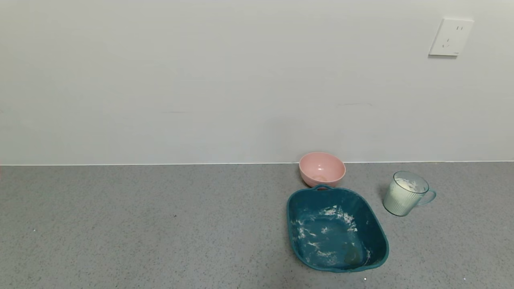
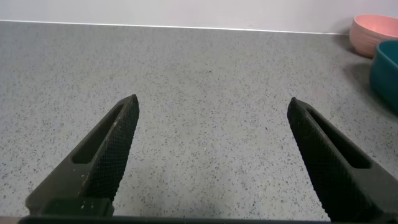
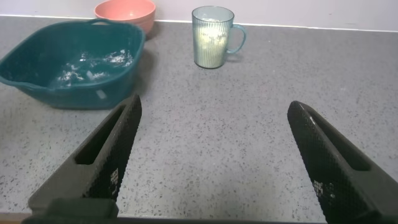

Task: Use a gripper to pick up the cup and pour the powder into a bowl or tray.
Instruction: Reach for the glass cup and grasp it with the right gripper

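The ribbed pale blue-green cup (image 1: 405,193) stands upright at the right of the counter, its handle pointing right, with white powder (image 1: 402,192) inside. The dark teal tray (image 1: 377,237), smeared with white powder, lies just left of the cup. In the right wrist view the cup (image 3: 213,37) and the tray (image 3: 37,78) stand well ahead of my right gripper (image 3: 213,107), which is open and empty above bare counter. My left gripper (image 2: 213,102) is open and empty over bare counter, far from the cup. Neither gripper shows in the head view.
A pink round bowl (image 1: 322,168) sits behind the tray against the white wall, and also shows in the left wrist view (image 2: 373,32) and the right wrist view (image 3: 124,11). The grey speckled counter (image 1: 140,224) stretches wide to the left. A wall socket (image 1: 450,37) is at the upper right.
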`<state>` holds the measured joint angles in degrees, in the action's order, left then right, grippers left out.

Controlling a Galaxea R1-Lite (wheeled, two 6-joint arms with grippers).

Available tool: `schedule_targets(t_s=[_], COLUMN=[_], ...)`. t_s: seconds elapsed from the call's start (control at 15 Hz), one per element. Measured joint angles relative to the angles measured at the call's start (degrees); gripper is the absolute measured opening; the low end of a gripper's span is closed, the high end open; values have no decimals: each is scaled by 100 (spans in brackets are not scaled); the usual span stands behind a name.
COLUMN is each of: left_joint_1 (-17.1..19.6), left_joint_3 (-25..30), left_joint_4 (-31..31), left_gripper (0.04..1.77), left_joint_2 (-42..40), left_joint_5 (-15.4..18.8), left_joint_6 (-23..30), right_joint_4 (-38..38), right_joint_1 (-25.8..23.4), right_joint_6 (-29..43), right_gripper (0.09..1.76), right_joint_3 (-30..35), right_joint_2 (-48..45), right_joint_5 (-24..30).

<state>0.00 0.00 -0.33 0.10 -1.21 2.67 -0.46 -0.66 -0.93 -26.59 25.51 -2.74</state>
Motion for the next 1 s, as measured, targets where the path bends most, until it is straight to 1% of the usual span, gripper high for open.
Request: schedule_targets(t_s=[0.93, 1.0], left_joint_1=[0, 0], left_joint_3=[0, 0], left_joint_4=[0, 0], left_gripper=[172, 172], left_joint_2=[0, 0], left_joint_5=[0, 2], left_joint_6=[0, 2], right_joint_4=[0, -11], right_joint_1=[0, -2], right_joint_6=[0, -6], right_gripper=[171, 171], right_joint_3=[0, -105], right_joint_2=[0, 235], right_joint_5=[0, -4])
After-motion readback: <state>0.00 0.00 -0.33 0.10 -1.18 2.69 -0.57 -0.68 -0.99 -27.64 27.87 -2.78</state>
